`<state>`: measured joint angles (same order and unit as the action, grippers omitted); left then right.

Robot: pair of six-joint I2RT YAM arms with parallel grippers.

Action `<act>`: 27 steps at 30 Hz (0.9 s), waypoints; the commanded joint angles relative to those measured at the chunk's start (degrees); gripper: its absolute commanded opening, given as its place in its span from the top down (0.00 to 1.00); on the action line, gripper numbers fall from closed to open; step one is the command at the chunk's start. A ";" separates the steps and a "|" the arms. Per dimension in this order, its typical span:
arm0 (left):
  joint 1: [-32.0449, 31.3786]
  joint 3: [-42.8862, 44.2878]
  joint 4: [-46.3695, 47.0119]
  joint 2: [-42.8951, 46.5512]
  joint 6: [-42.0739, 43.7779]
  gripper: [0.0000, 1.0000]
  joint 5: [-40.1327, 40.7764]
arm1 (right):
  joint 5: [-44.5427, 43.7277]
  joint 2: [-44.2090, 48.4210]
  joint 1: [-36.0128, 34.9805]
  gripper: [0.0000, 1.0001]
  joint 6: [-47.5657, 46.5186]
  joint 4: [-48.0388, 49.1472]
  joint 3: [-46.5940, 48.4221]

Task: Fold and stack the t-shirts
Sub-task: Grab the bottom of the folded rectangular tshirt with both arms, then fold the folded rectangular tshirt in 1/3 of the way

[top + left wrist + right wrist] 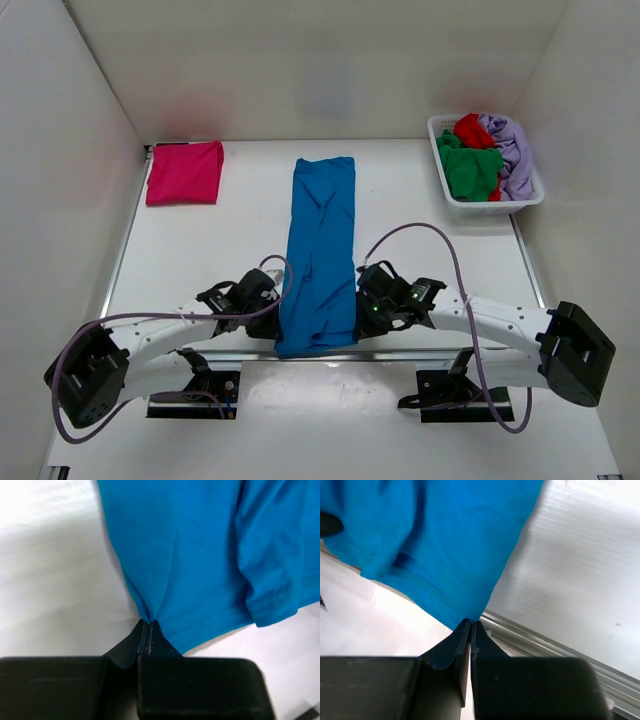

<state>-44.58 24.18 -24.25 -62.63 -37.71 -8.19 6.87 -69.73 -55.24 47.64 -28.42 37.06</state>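
The bright blue t-shirt point(322, 250) lies as a long narrow strip down the middle of the table, its near end at the front edge. My left gripper point(276, 322) is shut on the strip's left near edge; in the left wrist view the gripper point(149, 622) pinches the blue fabric point(200, 555). My right gripper point(362, 315) is shut on the right near edge; in the right wrist view the gripper point(470, 624) pinches the blue hem point(445, 545). A folded magenta-pink t-shirt point(185, 172) lies at the back left.
A white lattice basket point(442, 178) at the back right holds crumpled green point(470, 170), red point(473, 131) and lavender point(513, 150) shirts. White walls enclose the table on three sides. A metal rail point(555, 647) runs along the table's front edge.
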 commanded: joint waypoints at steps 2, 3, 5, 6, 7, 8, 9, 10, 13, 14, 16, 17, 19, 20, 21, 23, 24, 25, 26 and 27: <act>-2.09 2.62 -4.93 -1.17 1.24 1.00 -3.85 | 3.05 1.62 1.19 1.00 -2.63 -4.00 -0.14; -2.96 2.36 -5.02 -1.09 0.80 1.00 -4.29 | 3.49 1.36 1.02 1.00 -2.81 -3.66 -0.58; -4.11 1.66 -4.67 -0.57 -0.25 1.00 -4.82 | 4.11 1.71 0.40 1.00 -2.55 -3.48 -1.37; -4.29 1.48 -4.84 0.05 -0.86 1.00 -5.17 | 4.63 1.71 0.40 1.00 -2.46 -3.31 -1.98; -3.77 1.31 -5.19 0.31 -1.30 1.00 -5.09 | 5.34 1.97 0.14 1.00 -2.37 -3.22 -2.51; -4.02 1.56 -5.54 1.36 -1.40 1.00 -5.17 | 5.52 2.49 -0.04 1.00 -2.20 -3.48 -2.34; -3.33 2.18 -6.50 2.33 -0.88 1.00 -4.48 | 6.21 2.67 0.40 1.00 -2.55 -4.18 -2.34; -2.54 3.05 -7.82 2.77 -1.13 1.00 -4.12 | 6.31 3.02 0.66 1.00 -2.64 -4.36 -1.82; 0.53 8.84 -9.93 2.87 0.09 1.00 -4.73 | 8.24 2.94 2.77 1.00 -5.10 -6.55 0.64; 1.15 9.82 -10.20 2.26 0.88 0.99 -5.00 | 8.24 2.59 4.60 1.00 -6.32 -7.60 2.91; 2.29 14.38 -11.25 -0.90 2.20 0.99 -5.08 | 8.33 1.45 6.63 1.00 -9.13 -9.19 6.26; 3.52 15.27 -11.43 -1.70 3.16 0.98 -5.26 | 8.85 0.14 8.21 1.00 -11.14 -10.76 8.62; 4.75 18.78 -11.26 -4.77 4.22 0.98 -5.96 | 9.29 -1.88 11.72 1.00 -14.83 -13.22 13.54; 6.33 19.58 -10.91 -5.48 4.23 1.00 -6.75 | 9.65 -2.59 12.78 0.99 -15.90 -13.84 14.52; 7.21 20.89 -10.73 -6.62 4.49 0.99 -6.84 | 10.43 -4.08 14.79 0.99 -17.56 -14.55 16.71; 10.02 23.62 -10.81 -8.64 5.72 1.00 -8.24 | 11.31 -5.76 17.18 1.00 -20.47 -15.95 20.15; 10.82 25.54 -10.73 -9.87 6.16 1.00 -8.25 | 11.58 -7.68 18.93 1.00 -22.13 -16.83 22.25; 11.78 27.30 -11.08 -11.44 6.86 1.00 -8.34 | 12.11 -8.65 20.42 1.00 -23.54 -17.53 23.92; 12.75 28.80 -11.34 -12.68 7.65 1.00 -8.77 | 12.11 -10.14 21.05 1.00 -24.86 -17.54 26.03; 13.80 29.51 -11.17 -13.39 8.18 1.00 -9.21 | 12.37 -11.11 22.10 1.00 -24.96 -17.63 27.00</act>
<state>-33.15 49.69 -35.18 -74.78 -32.58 -15.18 17.43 -78.59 -35.33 28.14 -43.33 60.16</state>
